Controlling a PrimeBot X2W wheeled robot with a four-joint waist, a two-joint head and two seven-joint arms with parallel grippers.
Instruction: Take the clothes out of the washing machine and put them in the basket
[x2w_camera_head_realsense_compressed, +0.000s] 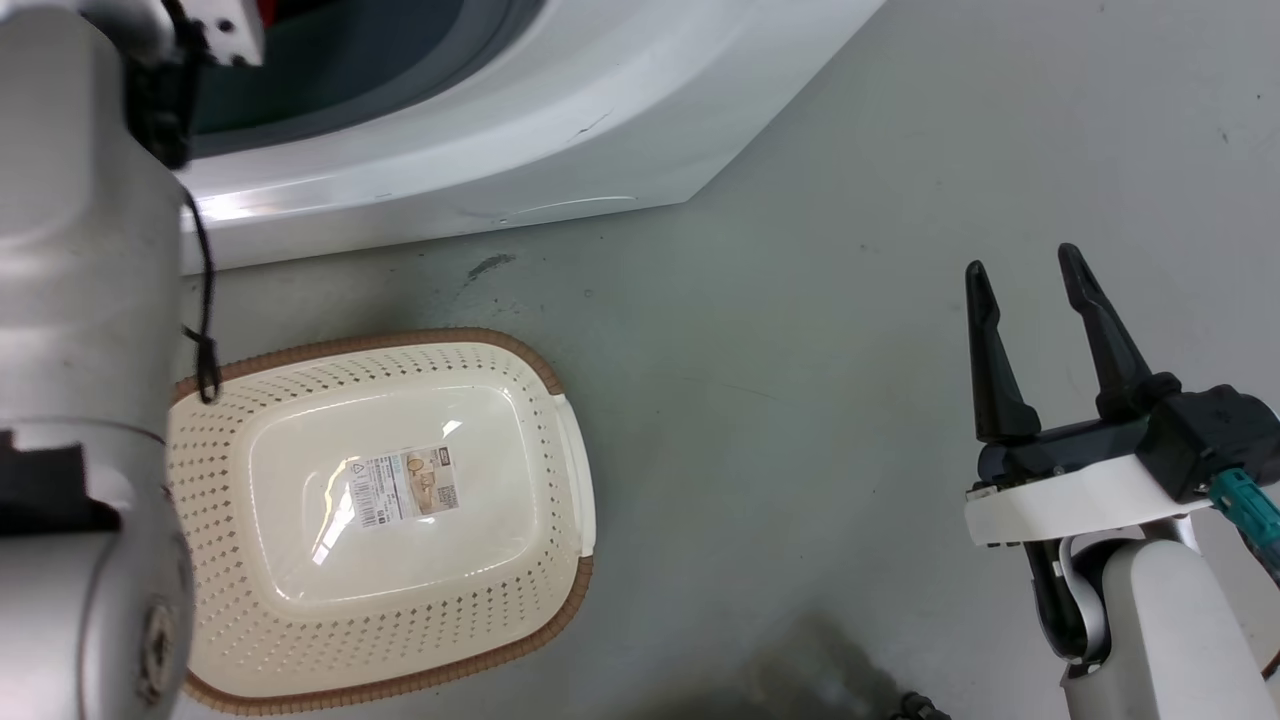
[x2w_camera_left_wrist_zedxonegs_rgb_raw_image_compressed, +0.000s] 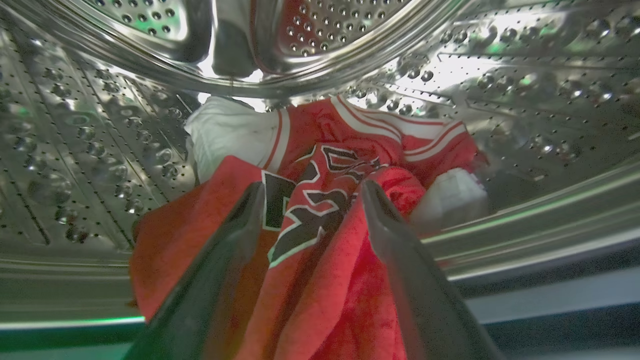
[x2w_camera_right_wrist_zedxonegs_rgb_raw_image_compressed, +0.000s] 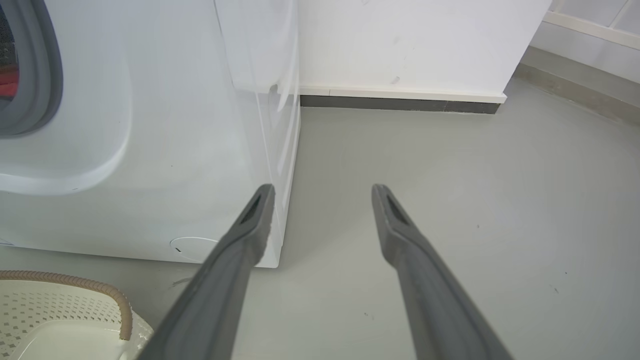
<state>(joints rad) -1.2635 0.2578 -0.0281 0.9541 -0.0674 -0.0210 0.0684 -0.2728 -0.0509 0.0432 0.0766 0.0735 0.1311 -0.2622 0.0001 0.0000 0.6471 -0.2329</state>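
Red clothes (x2w_camera_left_wrist_zedxonegs_rgb_raw_image_compressed: 320, 150) with white trim and black lettering lie heaped in the steel drum (x2w_camera_left_wrist_zedxonegs_rgb_raw_image_compressed: 75, 150) of the washing machine (x2w_camera_head_realsense_compressed: 520, 120). White cloth (x2w_camera_left_wrist_zedxonegs_rgb_raw_image_compressed: 225, 135) lies behind them. My left gripper (x2w_camera_left_wrist_zedxonegs_rgb_raw_image_compressed: 314, 192) is inside the drum, open, with its fingers on either side of a raised red fold. The cream basket (x2w_camera_head_realsense_compressed: 480, 620) sits on the floor in front of the machine, its paper label (x2w_camera_head_realsense_compressed: 405, 487) showing on the bare bottom. My right gripper (x2w_camera_head_realsense_compressed: 1022, 262) hangs open over the floor to the right, holding nothing; the right wrist view shows it (x2w_camera_right_wrist_zedxonegs_rgb_raw_image_compressed: 322, 192) beside the machine's corner (x2w_camera_right_wrist_zedxonegs_rgb_raw_image_compressed: 280, 200).
My pale left arm (x2w_camera_head_realsense_compressed: 80, 300) covers the head view's left side, over the basket's left edge. Grey floor (x2w_camera_head_realsense_compressed: 800, 400) stretches between the basket and the right gripper. A white wall with a dark skirting strip (x2w_camera_right_wrist_zedxonegs_rgb_raw_image_compressed: 400, 104) stands behind the machine.
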